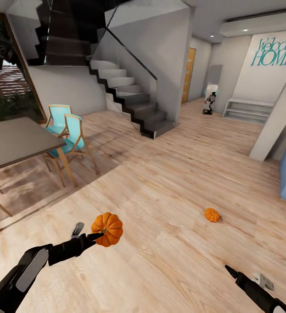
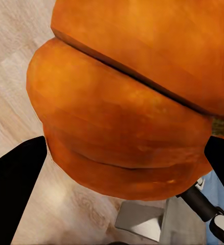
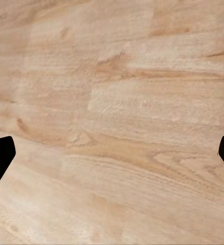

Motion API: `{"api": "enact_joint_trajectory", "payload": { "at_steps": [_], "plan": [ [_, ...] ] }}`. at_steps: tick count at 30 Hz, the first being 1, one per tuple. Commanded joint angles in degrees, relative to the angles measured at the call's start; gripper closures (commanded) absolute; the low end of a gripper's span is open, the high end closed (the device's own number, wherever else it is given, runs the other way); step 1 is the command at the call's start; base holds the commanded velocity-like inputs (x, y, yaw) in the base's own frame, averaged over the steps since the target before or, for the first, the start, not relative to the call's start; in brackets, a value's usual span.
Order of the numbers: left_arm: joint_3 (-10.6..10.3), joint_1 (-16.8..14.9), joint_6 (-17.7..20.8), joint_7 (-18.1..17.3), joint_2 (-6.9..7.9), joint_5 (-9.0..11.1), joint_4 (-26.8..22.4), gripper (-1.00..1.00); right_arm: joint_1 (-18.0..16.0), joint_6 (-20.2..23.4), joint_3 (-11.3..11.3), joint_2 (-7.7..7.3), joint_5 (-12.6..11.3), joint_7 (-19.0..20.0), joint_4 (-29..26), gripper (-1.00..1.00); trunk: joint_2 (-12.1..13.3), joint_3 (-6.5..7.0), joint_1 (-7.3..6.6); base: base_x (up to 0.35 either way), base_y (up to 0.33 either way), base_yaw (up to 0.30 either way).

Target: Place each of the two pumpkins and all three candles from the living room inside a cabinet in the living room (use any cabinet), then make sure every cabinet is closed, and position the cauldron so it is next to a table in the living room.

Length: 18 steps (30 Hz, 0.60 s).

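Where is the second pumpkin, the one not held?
In the head view, the free pumpkin lies on the wooden floor, right of centre, ahead of the right gripper.

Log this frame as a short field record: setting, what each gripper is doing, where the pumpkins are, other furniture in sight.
setting: room with pale wood floor, staircase behind
left gripper: shut on held pumpkin, lifted off the floor
right gripper: open, empty, over bare floor
second pumpkin: lying on the floor, ahead and to the right
furniture: grey table at left with teal chairs
cabinet, candles, cauldron: not seen here
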Motion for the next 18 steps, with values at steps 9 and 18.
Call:
{"api": "enact_joint_trajectory", "payload": {
  "at_steps": [9,18],
  "plan": [
    [-0.12,-0.03,0.47,0.05,0.05,0.93,-0.05,1.00,-0.05,0.13,0.00,0.00,-0.31,0.15,0.07,-1.00,-0.02,-0.05,0.03,0.331,0.000,-0.280],
    [-0.14,-0.03,0.47,0.05,0.05,1.00,0.02,1.00,-0.05,0.12,0.00,0.05,-0.15,0.24,0.07,-1.00,-0.02,-0.05,0.03,0.331,0.000,-0.167]
  ]
}}
